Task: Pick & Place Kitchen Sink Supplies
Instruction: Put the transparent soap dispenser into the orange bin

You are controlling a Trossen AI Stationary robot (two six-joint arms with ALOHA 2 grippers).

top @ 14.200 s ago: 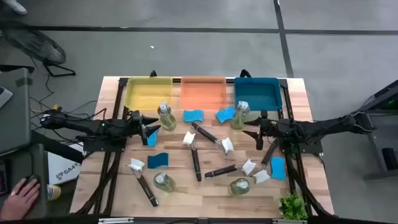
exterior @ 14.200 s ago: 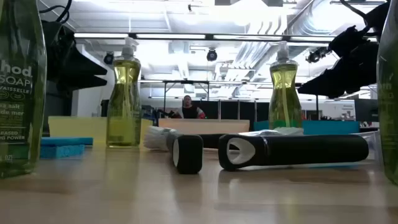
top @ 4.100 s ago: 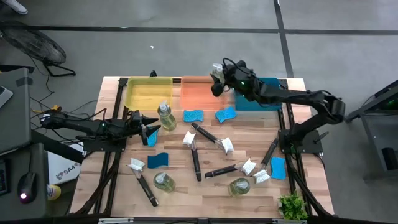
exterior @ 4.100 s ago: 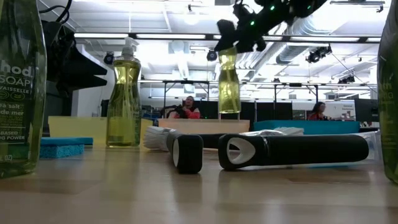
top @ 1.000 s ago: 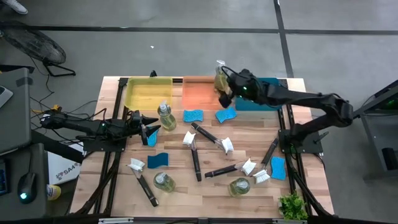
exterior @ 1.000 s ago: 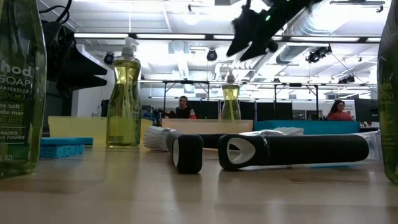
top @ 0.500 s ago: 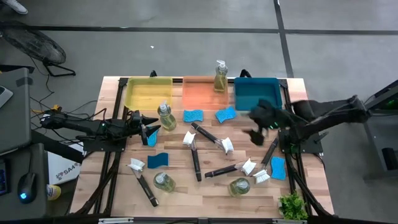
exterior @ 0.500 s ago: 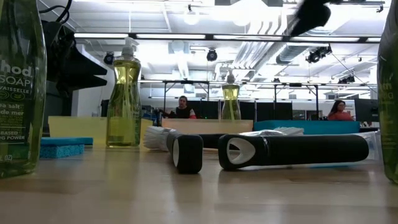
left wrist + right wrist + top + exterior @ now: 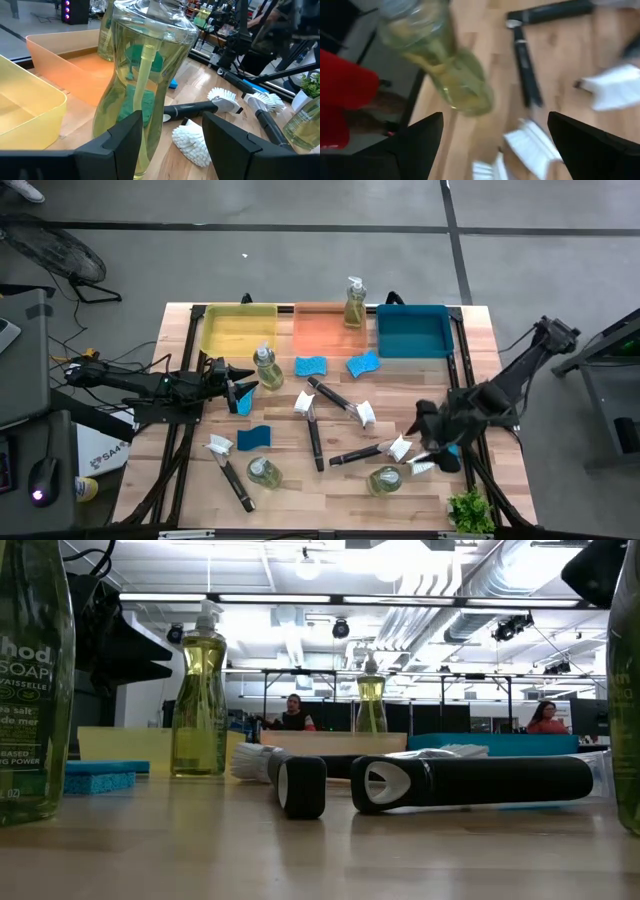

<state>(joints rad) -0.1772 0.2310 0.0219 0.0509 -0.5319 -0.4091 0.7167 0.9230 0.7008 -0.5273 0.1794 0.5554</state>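
Observation:
Soap bottles, blue sponges and dark-handled brushes lie scattered on the wooden table point(image 9: 330, 490). One soap bottle point(image 9: 353, 302) stands upright in the orange tray point(image 9: 322, 330). My right gripper point(image 9: 428, 430) hangs open over the near right, above white brush heads point(image 9: 400, 448) and a blue sponge point(image 9: 447, 450); its wrist view shows a soap bottle point(image 9: 440, 65) ahead. My left gripper point(image 9: 240, 388) waits open at the left, level, just short of another soap bottle point(image 9: 145, 85).
Yellow tray point(image 9: 238, 328) and blue tray point(image 9: 412, 330) flank the orange one along the far edge. A small green plant point(image 9: 468, 510) sits at the near right corner. Two brushes point(image 9: 470, 783) lie close in front of the low camera. People show in the room behind.
My right gripper has swung from the soap bottle in the orange tray toward the table's near right, rising and tipping downward, its fingers staying open. The bottle stays upright in the tray.

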